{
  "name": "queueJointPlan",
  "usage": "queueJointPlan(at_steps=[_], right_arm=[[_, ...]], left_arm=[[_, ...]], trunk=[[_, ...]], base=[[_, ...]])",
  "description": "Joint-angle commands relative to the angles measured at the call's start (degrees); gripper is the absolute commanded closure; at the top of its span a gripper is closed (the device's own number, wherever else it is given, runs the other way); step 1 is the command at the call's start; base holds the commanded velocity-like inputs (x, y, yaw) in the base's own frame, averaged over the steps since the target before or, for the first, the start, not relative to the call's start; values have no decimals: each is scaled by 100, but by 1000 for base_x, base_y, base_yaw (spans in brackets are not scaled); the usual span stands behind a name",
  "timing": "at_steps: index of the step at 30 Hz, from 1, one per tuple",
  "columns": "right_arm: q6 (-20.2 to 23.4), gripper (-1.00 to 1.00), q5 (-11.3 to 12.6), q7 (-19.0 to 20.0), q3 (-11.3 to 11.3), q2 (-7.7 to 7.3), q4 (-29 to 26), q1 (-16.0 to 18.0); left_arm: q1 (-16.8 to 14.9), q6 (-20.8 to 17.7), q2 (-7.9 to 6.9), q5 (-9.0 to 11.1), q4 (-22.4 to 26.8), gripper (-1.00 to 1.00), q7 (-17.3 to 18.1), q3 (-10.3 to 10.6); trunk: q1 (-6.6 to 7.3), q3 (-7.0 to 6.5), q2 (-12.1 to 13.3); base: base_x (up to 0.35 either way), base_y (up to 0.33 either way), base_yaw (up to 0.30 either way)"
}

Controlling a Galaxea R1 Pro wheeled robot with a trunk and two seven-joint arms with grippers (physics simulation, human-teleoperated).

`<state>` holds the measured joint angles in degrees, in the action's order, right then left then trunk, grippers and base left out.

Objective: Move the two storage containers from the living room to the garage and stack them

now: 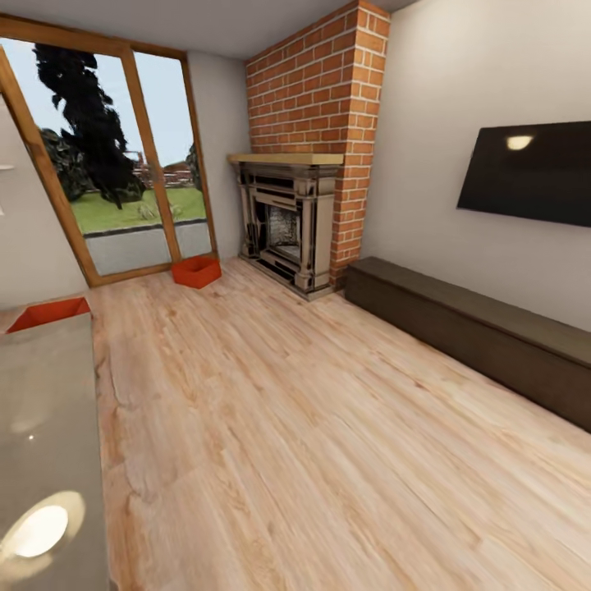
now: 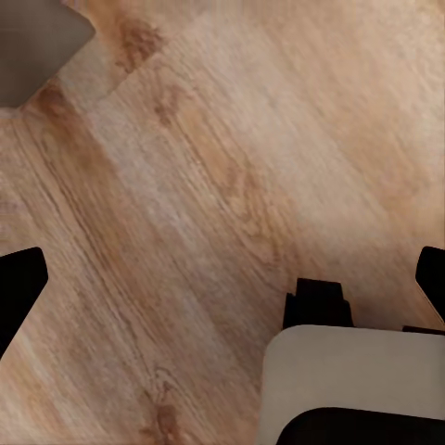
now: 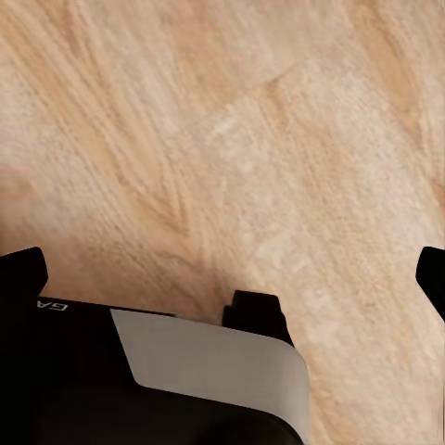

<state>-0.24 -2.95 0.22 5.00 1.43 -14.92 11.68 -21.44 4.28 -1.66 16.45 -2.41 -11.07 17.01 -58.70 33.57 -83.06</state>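
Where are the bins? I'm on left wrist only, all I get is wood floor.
Observer: Head view has one bin on the wood floor by the glass door, left of the fireplace.
Operator: The other one?
Observer: The second bin is nearer, at far left, just beyond the far edge of a glossy grey surface.
Operator: Right gripper carrying anything?
Observer: No. In the right wrist view the right gripper is open over bare planks, with nothing between its fingers.
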Motion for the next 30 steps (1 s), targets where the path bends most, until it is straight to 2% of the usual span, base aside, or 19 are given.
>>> queueJointPlan(at_steps=[1, 8, 30], right_arm=[[-3, -100, -31, 3, 10, -2, -2, 1], [-3, -100, -31, 0, 10, -2, -2, 2], [-3, -100, -31, 5, 10, -2, -2, 4]], left_arm=[[-9, 38, 5, 51, -21, -100, 0, 49], [-9, 38, 3, 51, -23, -100, 7, 49], [-10, 38, 2, 51, -23, -100, 9, 49]], trunk=[[-3, 5, -2], [-3, 5, -2], [-3, 5, -2]], base=[[340, 0, 274], [340, 0, 217], [340, 0, 4]])
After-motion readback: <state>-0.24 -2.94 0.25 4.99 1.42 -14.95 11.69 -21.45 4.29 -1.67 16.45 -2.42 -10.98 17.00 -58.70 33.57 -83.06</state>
